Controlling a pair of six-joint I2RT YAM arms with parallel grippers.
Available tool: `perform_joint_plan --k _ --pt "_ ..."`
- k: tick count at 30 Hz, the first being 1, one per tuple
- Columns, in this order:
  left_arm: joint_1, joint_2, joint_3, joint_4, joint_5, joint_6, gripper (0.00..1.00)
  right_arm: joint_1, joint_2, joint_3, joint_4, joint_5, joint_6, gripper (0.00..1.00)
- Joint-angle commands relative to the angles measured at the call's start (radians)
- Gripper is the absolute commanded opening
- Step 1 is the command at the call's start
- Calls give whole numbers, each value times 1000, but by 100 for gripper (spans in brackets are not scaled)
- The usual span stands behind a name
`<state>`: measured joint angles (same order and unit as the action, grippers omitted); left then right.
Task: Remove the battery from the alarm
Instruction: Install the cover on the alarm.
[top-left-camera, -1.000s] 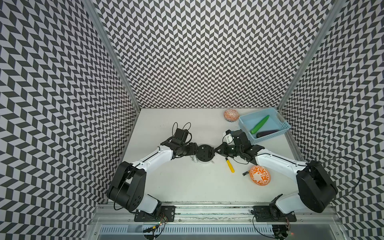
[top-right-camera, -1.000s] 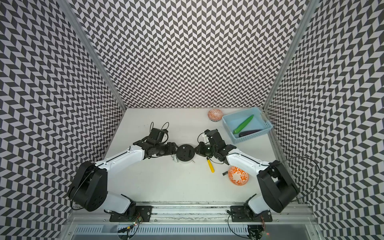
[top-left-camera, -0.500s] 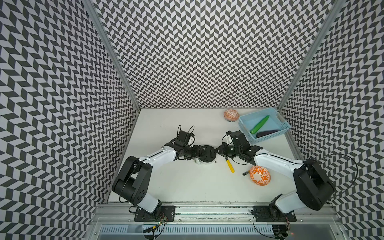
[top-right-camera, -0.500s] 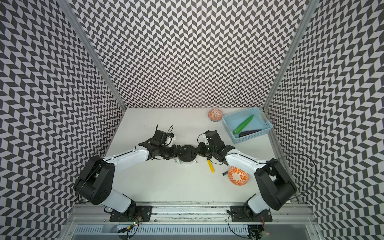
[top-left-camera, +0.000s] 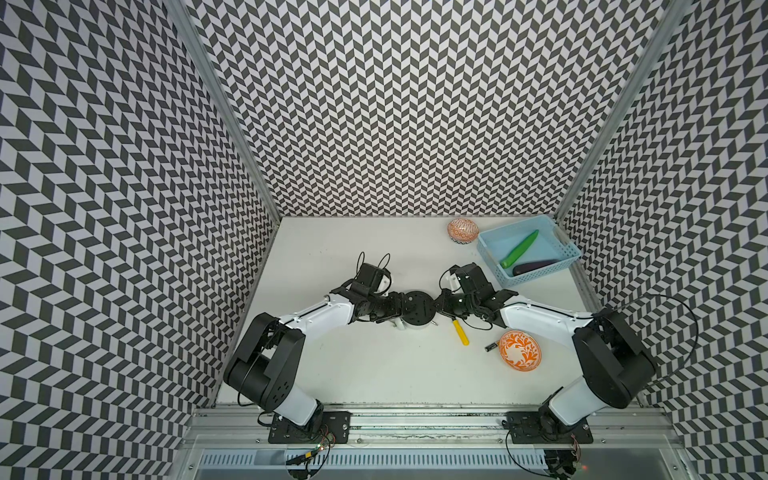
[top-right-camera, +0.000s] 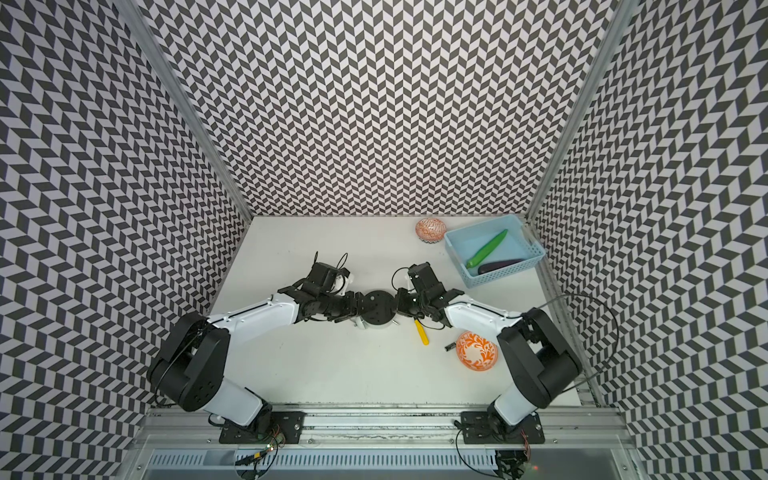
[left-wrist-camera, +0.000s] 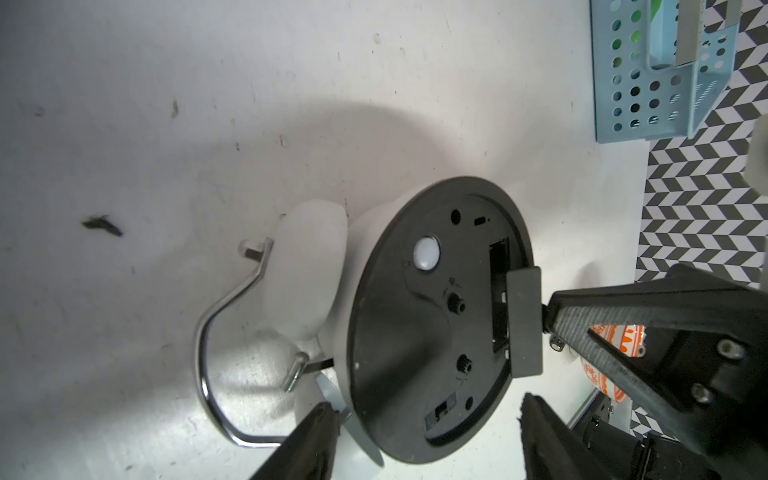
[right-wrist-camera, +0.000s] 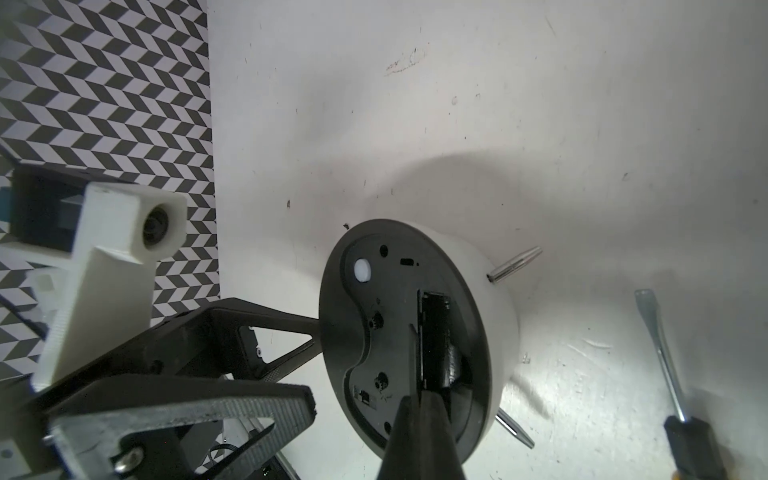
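The alarm (top-left-camera: 417, 309) lies face down mid-table with its black back (left-wrist-camera: 415, 324) up. Its compartment (left-wrist-camera: 498, 299) stands uncovered and its cover (left-wrist-camera: 524, 322) is raised. My left gripper (left-wrist-camera: 428, 436) is open, and its fingers (left-wrist-camera: 307, 444) straddle the alarm's rim from the left. My right gripper (right-wrist-camera: 419, 436) is shut, reaching in from the right with its tips at the cover and compartment (right-wrist-camera: 434, 332). The battery (top-left-camera: 491, 345), a small dark cylinder, lies on the table beside an orange bowl (top-left-camera: 519, 350).
A yellow-handled screwdriver (top-left-camera: 460, 334) lies just right of the alarm, under my right arm. A second patterned bowl (top-left-camera: 462, 229) sits at the back. Beside it, a blue basket (top-left-camera: 536, 274) holds a green cucumber and a dark aubergine. Chevron-patterned walls enclose the table.
My left gripper has slid in from the left until its fingers flank the alarm, and the alarm has shifted slightly right. My right gripper has stayed shut at the compartment.
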<state>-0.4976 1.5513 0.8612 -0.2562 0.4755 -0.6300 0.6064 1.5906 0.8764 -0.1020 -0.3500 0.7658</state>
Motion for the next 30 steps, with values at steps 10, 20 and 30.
perform_joint_plan --k 10,20,30 --pt "-5 -20 4 -10 -17 6 68 2 35 8 103 5 -8 0" --pt "-16 -21 20 -35 -54 24 68 3 34 -3 111 31 2 0" --pt "-35 -18 52 -63 -93 49 69 3 34 -7 108 32 1 0"
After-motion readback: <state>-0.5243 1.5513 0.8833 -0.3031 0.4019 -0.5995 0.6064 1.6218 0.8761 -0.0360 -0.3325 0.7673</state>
